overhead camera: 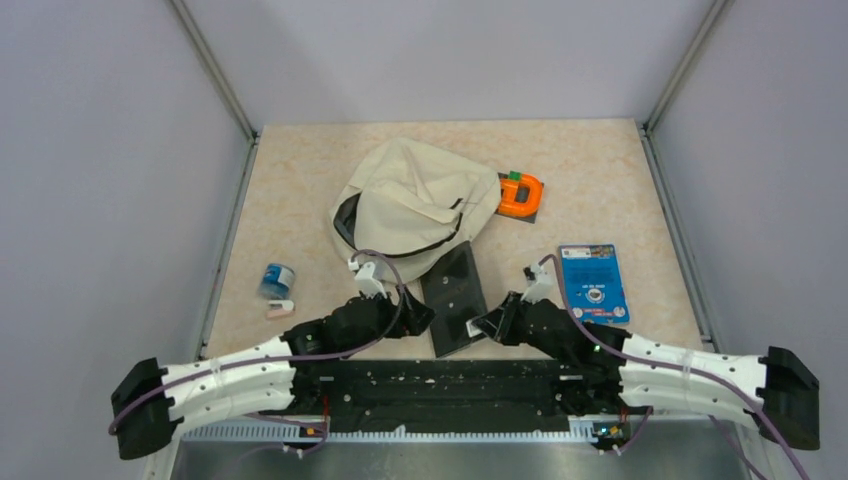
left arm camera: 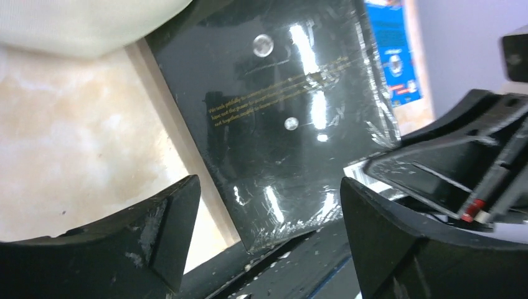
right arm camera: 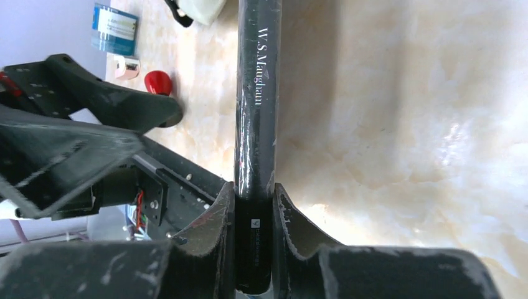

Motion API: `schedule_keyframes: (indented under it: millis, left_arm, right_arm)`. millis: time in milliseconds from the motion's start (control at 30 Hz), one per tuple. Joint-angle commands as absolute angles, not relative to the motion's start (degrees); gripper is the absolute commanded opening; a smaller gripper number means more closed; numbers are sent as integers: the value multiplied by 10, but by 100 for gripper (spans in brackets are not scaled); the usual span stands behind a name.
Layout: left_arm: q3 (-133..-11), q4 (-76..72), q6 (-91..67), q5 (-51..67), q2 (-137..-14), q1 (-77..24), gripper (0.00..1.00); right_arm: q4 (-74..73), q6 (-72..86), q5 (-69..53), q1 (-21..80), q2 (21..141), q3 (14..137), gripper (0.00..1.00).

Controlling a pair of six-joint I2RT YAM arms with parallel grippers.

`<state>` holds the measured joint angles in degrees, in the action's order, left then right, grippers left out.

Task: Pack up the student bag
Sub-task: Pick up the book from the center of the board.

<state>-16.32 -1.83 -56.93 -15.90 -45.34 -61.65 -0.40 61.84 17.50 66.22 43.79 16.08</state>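
Note:
The student bag (overhead camera: pixel 410 205), cream fabric with black trim, lies slumped at the middle back of the table; a fold of it shows in the left wrist view (left arm camera: pixel 87 25). A glossy black book (overhead camera: pixel 455 298) lies in front of it, its near end over the arms' black base. My right gripper (overhead camera: pixel 487 324) is shut on the book's spine (right arm camera: pixel 255 112), with the jaws pressed against both covers around my right gripper's centre (right arm camera: pixel 254 196). My left gripper (overhead camera: pixel 418 316) stands open at the book's near left corner (left arm camera: pixel 280 112), with its fingers wide apart around my left gripper's centre (left arm camera: pixel 269 199) and touching nothing.
An orange object (overhead camera: pixel 520 193) sits to the right of the bag. A blue packet (overhead camera: pixel 592 282) lies on the right. A small blue-and-white roll (overhead camera: pixel 277 278) and a pink eraser (overhead camera: pixel 280 309) lie on the left. The black base plate (overhead camera: pixel 440 382) runs along the near edge.

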Motion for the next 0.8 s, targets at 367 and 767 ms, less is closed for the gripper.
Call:
schedule_keyframes:
  millis: [367,767]
  left_arm:
    - [-299,-49,-437,23,-419,-504,98]
    - [-297,-154,-453,163,-420,-389,98]
  right_arm:
    - [-60,489,292,660,247,318,0]
    - [262,399,219,660,259,263,0]
